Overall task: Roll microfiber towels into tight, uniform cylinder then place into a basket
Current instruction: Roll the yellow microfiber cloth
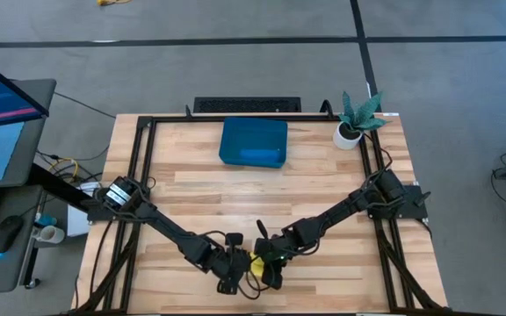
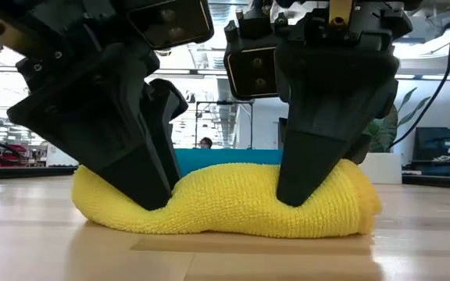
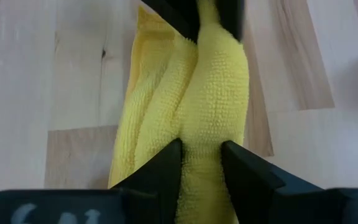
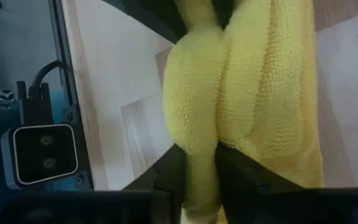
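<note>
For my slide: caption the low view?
Both grippers, left and right, pinch a rolled yellow microfiber towel lying on the wooden table.

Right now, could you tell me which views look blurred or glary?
Low view: bright room glare behind the rolled yellow microfiber towel, which is sharp. Left wrist view: the left gripper is soft, nearest the lens. Right wrist view: the right gripper is soft too.

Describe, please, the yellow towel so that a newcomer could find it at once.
Start at the wooden table and go to its near edge, opposite the teal basket. Between both arms' tools lies the yellow microfiber towel, a rolled bundle. It is the only bright yellow thing there, pinched at each end.
</note>
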`<state>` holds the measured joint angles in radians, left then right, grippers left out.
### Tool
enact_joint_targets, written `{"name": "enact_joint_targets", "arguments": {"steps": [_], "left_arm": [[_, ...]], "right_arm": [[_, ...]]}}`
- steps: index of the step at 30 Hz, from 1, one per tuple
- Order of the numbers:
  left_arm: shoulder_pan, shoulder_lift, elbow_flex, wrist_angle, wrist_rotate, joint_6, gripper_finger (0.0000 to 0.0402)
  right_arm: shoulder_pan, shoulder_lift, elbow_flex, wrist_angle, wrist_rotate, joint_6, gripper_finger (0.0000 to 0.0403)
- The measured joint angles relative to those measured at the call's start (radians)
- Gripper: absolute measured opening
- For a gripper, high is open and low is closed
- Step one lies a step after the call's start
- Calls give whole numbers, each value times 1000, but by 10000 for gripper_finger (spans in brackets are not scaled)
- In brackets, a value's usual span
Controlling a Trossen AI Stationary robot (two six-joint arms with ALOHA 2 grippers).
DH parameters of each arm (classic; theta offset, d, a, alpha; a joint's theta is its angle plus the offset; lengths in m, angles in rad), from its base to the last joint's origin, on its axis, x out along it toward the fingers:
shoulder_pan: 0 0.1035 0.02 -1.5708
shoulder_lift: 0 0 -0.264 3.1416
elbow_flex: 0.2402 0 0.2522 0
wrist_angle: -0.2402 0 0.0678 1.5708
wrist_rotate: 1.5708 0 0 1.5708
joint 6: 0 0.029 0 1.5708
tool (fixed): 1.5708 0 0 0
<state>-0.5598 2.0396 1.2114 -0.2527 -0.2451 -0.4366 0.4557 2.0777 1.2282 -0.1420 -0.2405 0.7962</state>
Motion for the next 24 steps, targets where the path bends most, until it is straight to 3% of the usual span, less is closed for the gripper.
{"name": "enact_joint_targets", "arguments": {"steps": [6,12,17,24], "left_arm": [[2,0,-1,3,14,-15,113],[21,3,-2,30,45,-49,113],[34,3,-3,38,64,-64,113],[40,3,-3,42,69,-59,113]], "right_arm": [[-11,-2,2,-6,-23,-39,158],[-15,-85,-3,-137,-11,-127,180],[50,-201,-15,-289,214,-196,181],[196,-207,-33,-195,532,-289,182]]}}
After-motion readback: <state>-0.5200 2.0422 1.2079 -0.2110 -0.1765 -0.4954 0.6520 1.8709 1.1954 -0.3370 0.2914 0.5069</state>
